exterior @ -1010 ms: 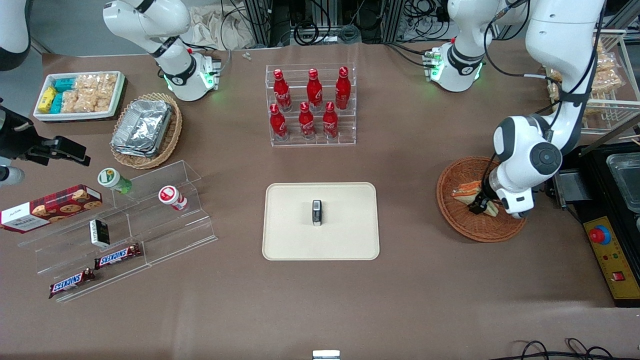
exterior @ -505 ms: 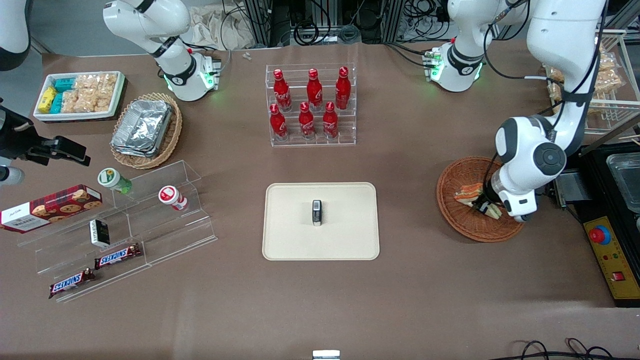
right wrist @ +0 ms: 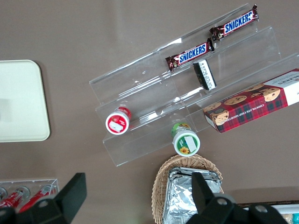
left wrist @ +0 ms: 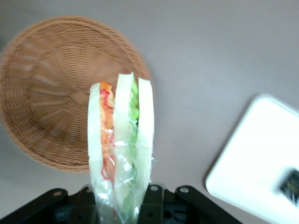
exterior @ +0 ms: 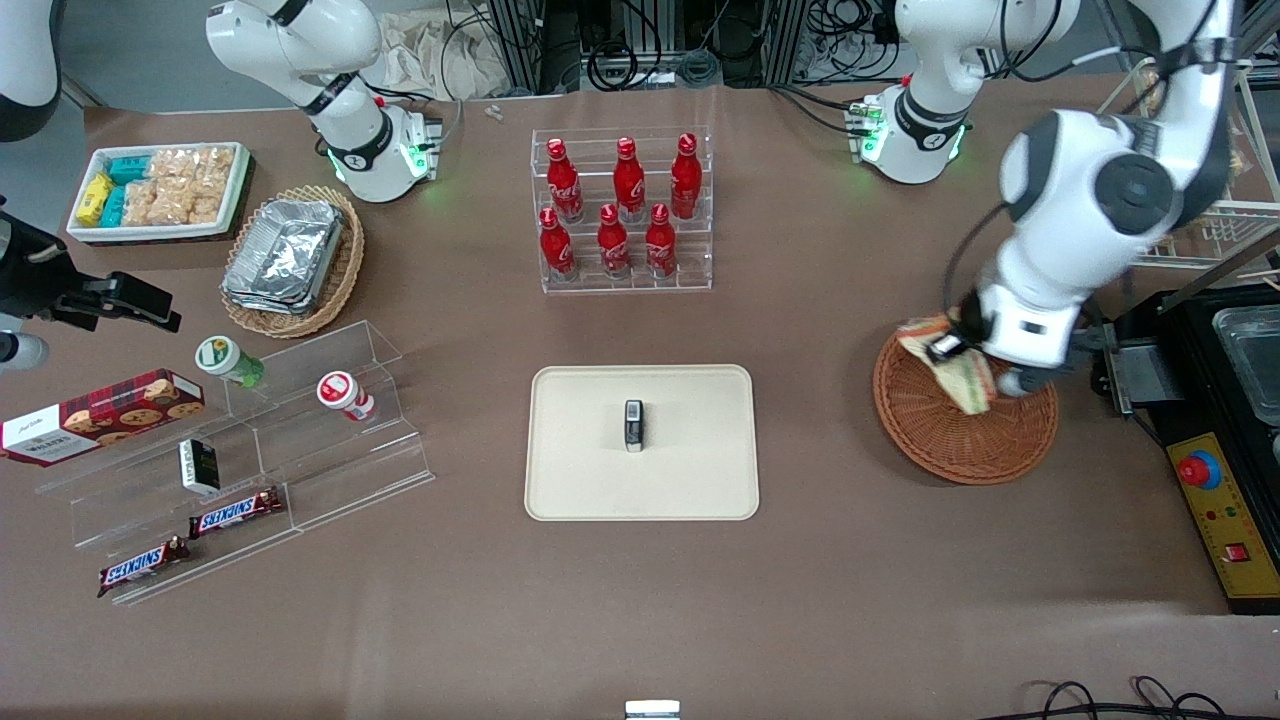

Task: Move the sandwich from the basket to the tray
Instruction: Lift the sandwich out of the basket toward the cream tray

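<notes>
Sandwich [exterior: 958, 368] is clamped in the left arm's gripper [exterior: 962, 352], which is closed on its wrapped end, and hangs in the air above the reddish-brown wicker basket [exterior: 965, 440], clear of the weave. The wrist view shows the wedge [left wrist: 120, 149] edge-on, with white bread, an orange-red layer and a green layer, and clear film at the gripped end; the basket [left wrist: 56, 93] lies below with nothing in it. Cream tray [exterior: 690, 480] sits mid-surface, well apart from the basket, with a small dark object [exterior: 634, 425] on it.
</notes>
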Action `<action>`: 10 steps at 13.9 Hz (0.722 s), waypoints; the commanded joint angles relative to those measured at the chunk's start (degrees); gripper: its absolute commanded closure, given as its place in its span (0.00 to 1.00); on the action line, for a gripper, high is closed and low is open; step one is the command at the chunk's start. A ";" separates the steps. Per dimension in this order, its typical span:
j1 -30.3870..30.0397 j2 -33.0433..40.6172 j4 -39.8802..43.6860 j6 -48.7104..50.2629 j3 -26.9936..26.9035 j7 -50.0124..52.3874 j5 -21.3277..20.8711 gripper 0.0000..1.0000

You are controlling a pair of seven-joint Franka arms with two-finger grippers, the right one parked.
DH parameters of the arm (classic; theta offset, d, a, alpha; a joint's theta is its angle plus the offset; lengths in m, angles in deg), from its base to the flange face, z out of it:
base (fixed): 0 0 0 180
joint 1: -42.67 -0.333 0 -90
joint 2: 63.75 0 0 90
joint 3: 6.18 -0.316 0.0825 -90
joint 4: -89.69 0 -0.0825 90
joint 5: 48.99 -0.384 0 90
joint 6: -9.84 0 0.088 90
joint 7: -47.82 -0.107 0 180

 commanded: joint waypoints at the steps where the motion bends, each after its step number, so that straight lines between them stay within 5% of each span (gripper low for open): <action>1: -0.43 -2.61 2.61 -0.01 6.60 -8.91 -0.38 1.00; 4: -0.43 -9.54 5.34 -2.19 10.65 -18.85 -0.55 1.00; 10: 0.28 -22.29 7.45 -14.06 14.17 -17.66 -4.33 1.00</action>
